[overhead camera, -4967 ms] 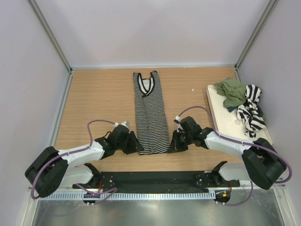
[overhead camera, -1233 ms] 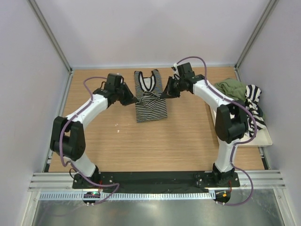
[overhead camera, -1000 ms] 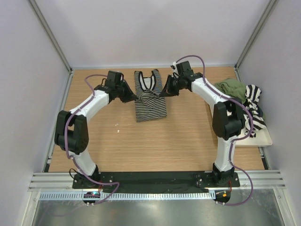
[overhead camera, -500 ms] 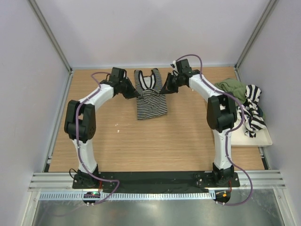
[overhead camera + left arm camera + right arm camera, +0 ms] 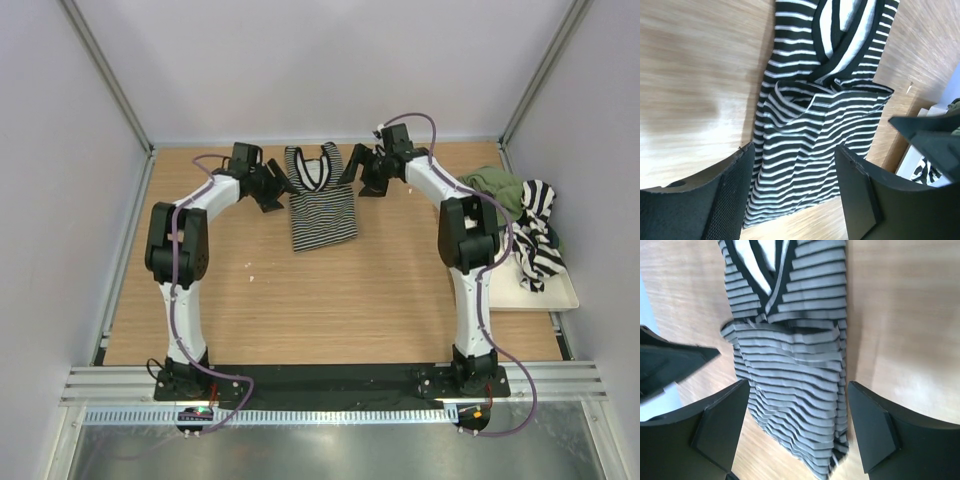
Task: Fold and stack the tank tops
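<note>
The pinstriped tank top [image 5: 322, 198] lies folded in half at the back middle of the table, its hem edge just below the V-neck. My left gripper [image 5: 276, 188] stands open just left of it, holding nothing. My right gripper [image 5: 351, 172] is open just right of the neckline, also holding nothing. In the left wrist view the folded top [image 5: 815, 130] lies beyond my open left gripper [image 5: 794, 150]. The right wrist view shows the same top [image 5: 795, 355] beyond my open right gripper [image 5: 797, 386]. The olive green top [image 5: 494, 193] and the broad-striped top [image 5: 532, 238] lie crumpled on the tray.
A cream tray [image 5: 482, 258] sits at the right side of the table against the wall. Pale walls close in the table on the left, back and right. A black rail runs along the near edge at the arm bases.
Both grippers went from shut to open and let go of the pinstriped top's hem near the neckline. The top now lies folded in half, with both grippers moved toward the back of the table.
</note>
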You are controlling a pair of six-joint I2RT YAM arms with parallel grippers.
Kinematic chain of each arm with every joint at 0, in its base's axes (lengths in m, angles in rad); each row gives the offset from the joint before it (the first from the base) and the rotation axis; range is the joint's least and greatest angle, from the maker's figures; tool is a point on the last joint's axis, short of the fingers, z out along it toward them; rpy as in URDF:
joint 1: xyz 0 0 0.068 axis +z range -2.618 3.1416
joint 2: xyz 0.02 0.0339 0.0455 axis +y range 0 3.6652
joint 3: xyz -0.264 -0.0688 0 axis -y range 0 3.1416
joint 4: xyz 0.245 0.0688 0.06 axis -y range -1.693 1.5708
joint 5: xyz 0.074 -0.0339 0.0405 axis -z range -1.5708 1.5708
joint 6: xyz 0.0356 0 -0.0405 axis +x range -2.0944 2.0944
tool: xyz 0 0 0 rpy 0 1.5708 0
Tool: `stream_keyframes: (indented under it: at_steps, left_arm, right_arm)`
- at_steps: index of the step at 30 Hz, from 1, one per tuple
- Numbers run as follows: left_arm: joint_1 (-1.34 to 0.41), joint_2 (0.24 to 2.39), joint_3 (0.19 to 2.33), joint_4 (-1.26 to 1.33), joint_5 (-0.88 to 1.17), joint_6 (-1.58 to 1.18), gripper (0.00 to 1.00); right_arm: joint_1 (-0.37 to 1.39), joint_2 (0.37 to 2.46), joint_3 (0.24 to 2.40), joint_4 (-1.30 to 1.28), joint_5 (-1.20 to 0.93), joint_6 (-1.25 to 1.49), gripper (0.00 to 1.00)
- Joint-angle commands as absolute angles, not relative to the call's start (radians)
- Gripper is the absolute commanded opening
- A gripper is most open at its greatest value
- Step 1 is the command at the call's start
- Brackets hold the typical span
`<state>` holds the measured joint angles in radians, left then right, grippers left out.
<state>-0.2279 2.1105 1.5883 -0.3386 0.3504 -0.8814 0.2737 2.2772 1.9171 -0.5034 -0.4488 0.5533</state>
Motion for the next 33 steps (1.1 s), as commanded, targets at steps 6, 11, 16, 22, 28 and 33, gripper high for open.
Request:
stream_keyframes:
  at_steps: [6,11,16,22,28,33]
  left_arm:
    - [-0.232,1.856,1.356,-0.200,0.356,-0.856,0.65]
    - [-0.270,1.819,1.264,-0.187,0.368,-0.830,0.63]
    - [-0.304,1.836,1.224,-0.158,0.383,-0.801,0.60]
    - [-0.304,1.874,1.250,-0.115,0.416,-0.795,0.59]
    - [-0.305,1.913,1.310,-0.156,0.419,-0.784,0.57]
    - [-0.305,1.902,1.301,-0.166,0.411,-0.775,0.57]
  right_arm:
    - [0.270,1.970,1.570,-0.305,-0.478,0.447,0.82]
    - [0.272,1.973,1.491,-0.281,-0.549,0.408,0.75]
    - [0.270,1.979,1.416,-0.241,-0.590,0.383,0.75]
    - [0.272,1.996,1.361,-0.166,-0.704,0.406,0.75]
    - [0.276,2.019,1.347,-0.172,-0.738,0.417,0.70]
    - [0.281,1.991,1.258,-0.124,-0.758,0.452,0.65]
